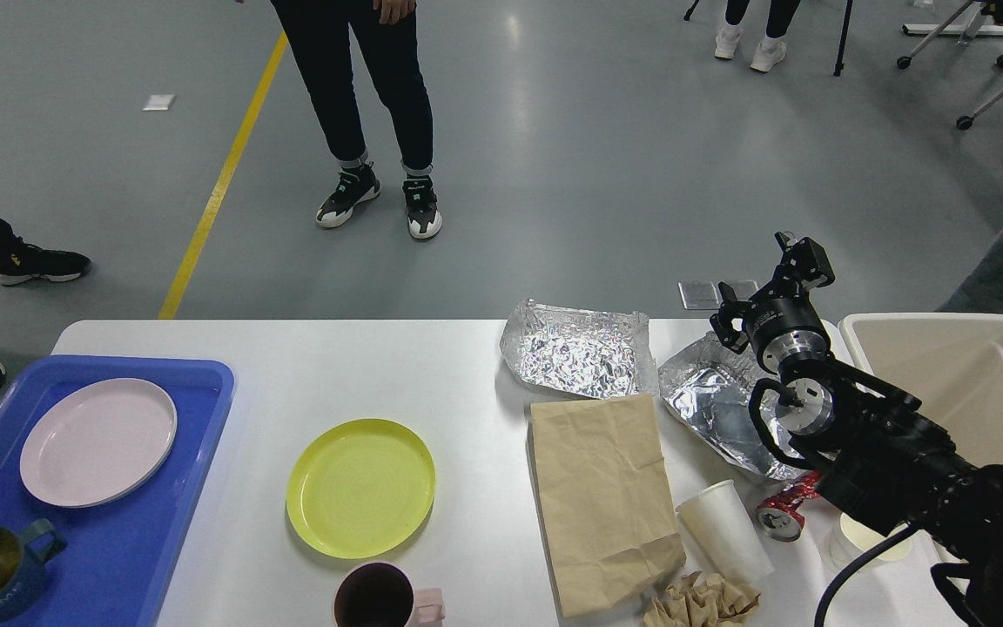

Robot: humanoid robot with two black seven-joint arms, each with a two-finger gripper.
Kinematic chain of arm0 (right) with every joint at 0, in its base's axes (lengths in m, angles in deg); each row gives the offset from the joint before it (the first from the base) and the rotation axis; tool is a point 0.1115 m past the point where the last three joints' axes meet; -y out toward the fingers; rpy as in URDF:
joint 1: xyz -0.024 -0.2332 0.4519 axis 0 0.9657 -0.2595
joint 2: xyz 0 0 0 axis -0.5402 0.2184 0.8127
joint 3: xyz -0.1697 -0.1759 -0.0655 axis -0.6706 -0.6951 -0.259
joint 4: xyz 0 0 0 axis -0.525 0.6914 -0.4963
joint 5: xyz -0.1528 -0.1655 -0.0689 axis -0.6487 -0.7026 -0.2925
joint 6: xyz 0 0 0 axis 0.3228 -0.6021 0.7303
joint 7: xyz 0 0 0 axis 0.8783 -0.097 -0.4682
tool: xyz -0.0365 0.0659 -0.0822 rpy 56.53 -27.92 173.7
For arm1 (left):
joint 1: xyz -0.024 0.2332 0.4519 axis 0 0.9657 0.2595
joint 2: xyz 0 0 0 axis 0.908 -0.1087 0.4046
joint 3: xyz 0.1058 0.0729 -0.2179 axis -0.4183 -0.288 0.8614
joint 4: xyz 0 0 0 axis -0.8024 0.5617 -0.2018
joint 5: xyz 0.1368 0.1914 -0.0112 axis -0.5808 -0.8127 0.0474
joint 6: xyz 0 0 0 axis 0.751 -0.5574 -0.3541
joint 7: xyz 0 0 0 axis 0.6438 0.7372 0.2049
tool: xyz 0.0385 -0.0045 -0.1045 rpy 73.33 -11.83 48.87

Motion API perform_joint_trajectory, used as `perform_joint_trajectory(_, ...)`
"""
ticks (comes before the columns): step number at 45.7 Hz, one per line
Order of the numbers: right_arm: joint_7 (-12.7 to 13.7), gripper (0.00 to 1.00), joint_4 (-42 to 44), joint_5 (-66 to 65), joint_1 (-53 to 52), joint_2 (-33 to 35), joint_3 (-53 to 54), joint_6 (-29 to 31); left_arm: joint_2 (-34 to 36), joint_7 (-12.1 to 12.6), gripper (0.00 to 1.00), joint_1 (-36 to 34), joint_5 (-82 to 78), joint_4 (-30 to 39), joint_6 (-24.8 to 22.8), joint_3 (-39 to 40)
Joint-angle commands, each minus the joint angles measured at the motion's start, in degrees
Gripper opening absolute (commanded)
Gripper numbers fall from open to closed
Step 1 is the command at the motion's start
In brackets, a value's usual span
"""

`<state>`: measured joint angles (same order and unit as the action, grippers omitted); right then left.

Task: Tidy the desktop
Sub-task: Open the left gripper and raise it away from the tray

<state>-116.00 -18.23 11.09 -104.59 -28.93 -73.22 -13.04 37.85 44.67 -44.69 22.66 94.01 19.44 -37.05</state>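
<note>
My right gripper [750, 296] hangs above the far right edge of the desktop [432, 366], beside the bin [945, 348], and its fingers are spread, not pinching anything. Just below it lie two foil sheets [580, 348], then a paper bag [602, 496], a tipped paper cup [723, 531] and a crushed can [784, 514]. I judge the dish-loading step is in hand; next, my left gripper sets down the blue mug it holds, leaving the yellow plate [360, 488] for the blue tray [162, 522].

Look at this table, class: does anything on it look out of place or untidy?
Yes. Rubbish clutters the desktop's right half: two crumpled foil sheets, a flattened paper bag, a tipped-over paper cup, a crushed red can and wadded brown paper.
</note>
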Motion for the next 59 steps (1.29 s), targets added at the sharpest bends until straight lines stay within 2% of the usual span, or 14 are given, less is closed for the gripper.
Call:
perform_joint_trajectory(1, 0.0, 1.00, 0.0, 0.0, 0.0, 0.0, 0.0, 0.0, 0.2, 0.0, 0.02, 0.9, -0.1, -1.1, 0.0, 0.5)
perform_joint_trajectory(11, 0.0, 1.00, 0.0, 0.0, 0.0, 0.0, 0.0, 0.0, 0.7, 0.1, 0.09, 1.8, -0.1, -1.7, 0.0, 0.5)
perform_joint_trajectory(21, 0.1, 1.00, 0.0, 0.0, 0.0, 0.0, 0.0, 0.0, 0.6, 0.2, 0.24, 2.0, -0.1, -1.8, 0.0, 0.5)
perform_joint_trajectory(26, 0.0, 1.00, 0.0, 0.0, 0.0, -0.1, 0.0, 0.0, 0.3, 0.3, 0.36, 2.0, -0.2, -3.3, 0.0, 0.5)
perform_joint_trajectory(30, 0.0, 1.00, 0.0, 0.0, 0.0, 0.0, 0.0, 0.0, 0.3, 0.4, 0.42, 2.0, -0.3, -3.6, 0.0, 0.5)
perform_joint_trajectory(40, 0.1, 1.00, 0.0, 0.0, 0.0, 0.0, 0.0, 0.0, 0.1, 0.6, 0.81, 1.7, -0.4, -3.7, 0.0, -0.3)
perform_joint_trajectory(47, 0.0, 1.00, 0.0, 0.0, 0.0, 0.0, 0.0, 0.0, 0.6, 0.7, 0.86, 0.4, -0.4, -3.7, 0.0, -0.8)
perform_joint_trajectory(59, 0.0, 1.00, 0.0, 0.0, 0.0, -0.1, 0.0, 0.0, -0.6, 0.5, 0.91, -8.8, -0.6, -3.6, 0.0, -6.1)
